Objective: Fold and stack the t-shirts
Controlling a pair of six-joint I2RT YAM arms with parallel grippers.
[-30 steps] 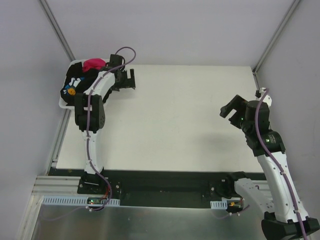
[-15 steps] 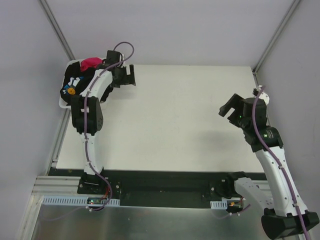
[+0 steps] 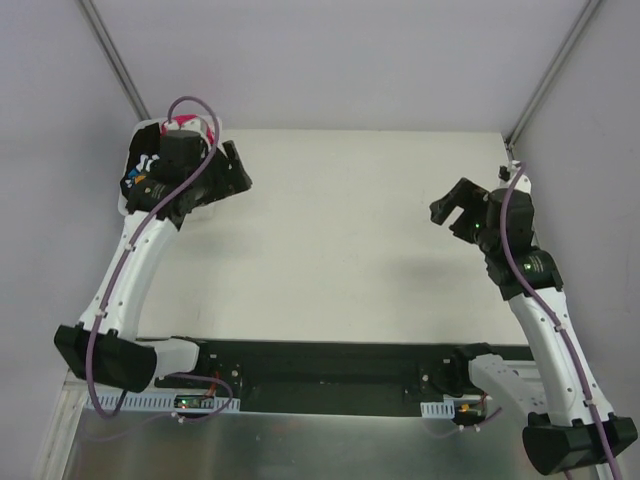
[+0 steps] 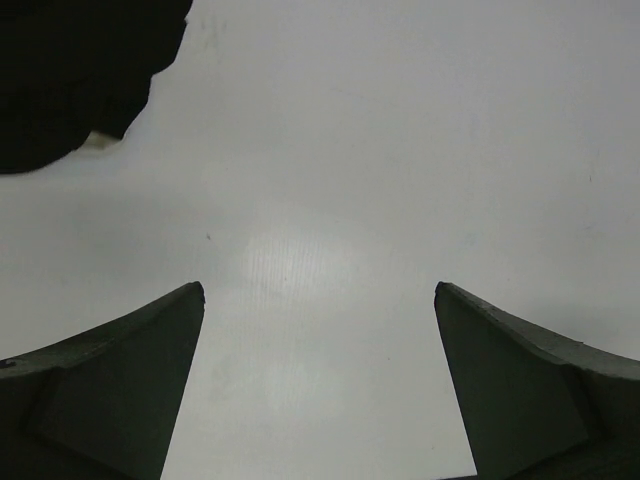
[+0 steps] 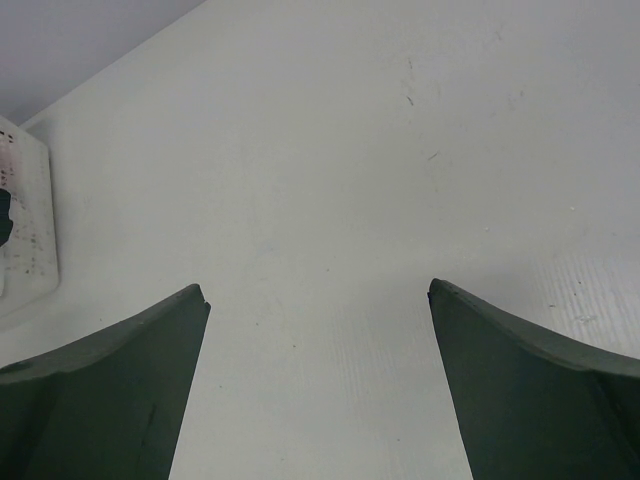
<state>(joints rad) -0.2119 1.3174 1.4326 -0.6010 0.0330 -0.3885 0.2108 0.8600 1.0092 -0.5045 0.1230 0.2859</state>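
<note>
The t-shirts lie bundled in the white basket (image 3: pixel 124 206) at the table's far left corner. A black one (image 3: pixel 140 165) with a small white and orange print is on top, and a scrap of magenta one (image 3: pixel 184 125) peeks out behind my left wrist. My left gripper (image 3: pixel 236 176) hovers open just right of the basket, over bare table. In the left wrist view it (image 4: pixel 320 290) holds nothing, and a dark shape (image 4: pixel 70 70) fills the upper left corner. My right gripper (image 3: pixel 450 210) hangs open and empty over the table's right side, as the right wrist view (image 5: pixel 318 290) confirms.
The white table top (image 3: pixel 350 250) spreads between both arms. Grey walls with metal posts close in the back and sides. The basket's edge (image 5: pixel 25 230) shows at the left of the right wrist view. A black rail (image 3: pixel 320 360) carries the arm bases at the near edge.
My left arm has swung its elbow down and to the left, and its gripper has turned and shifted slightly left towards the basket. The right gripper has drifted a little up and left.
</note>
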